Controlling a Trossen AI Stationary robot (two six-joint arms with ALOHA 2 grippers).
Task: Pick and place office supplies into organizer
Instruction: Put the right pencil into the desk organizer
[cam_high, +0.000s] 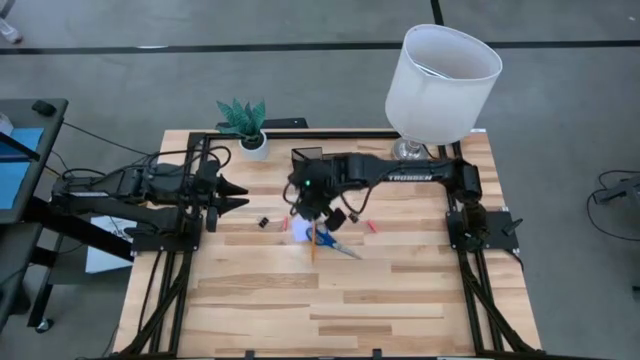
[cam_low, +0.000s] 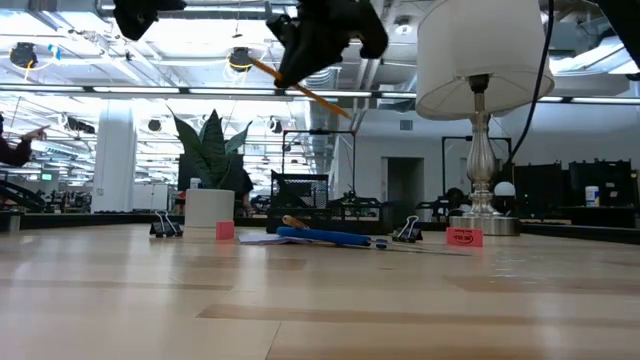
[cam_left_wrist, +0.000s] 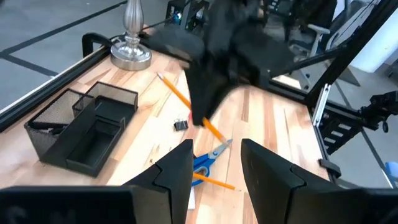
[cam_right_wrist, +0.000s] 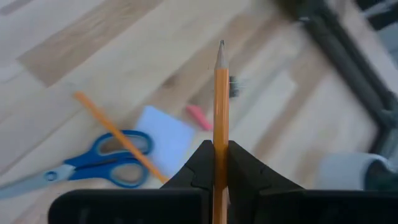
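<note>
Right claw (cam_right_wrist: 221, 163) is clamped on a yellow wooden pencil (cam_right_wrist: 221, 106), lifted above blue-handled scissors (cam_right_wrist: 115, 163); left claw (cam_left_wrist: 216, 163) waits half-open.

Bright, even ceiling light; right wrist view blurs, background soft.

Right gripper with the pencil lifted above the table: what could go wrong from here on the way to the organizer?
The right gripper pinches the pencil around its middle, so both ends stick out; it might pivot or slip in transit. The organizer has narrow compartments, so a tilted pencil could catch on a wall. The lamp stands close beside the arm's path and could be brushed.
</note>
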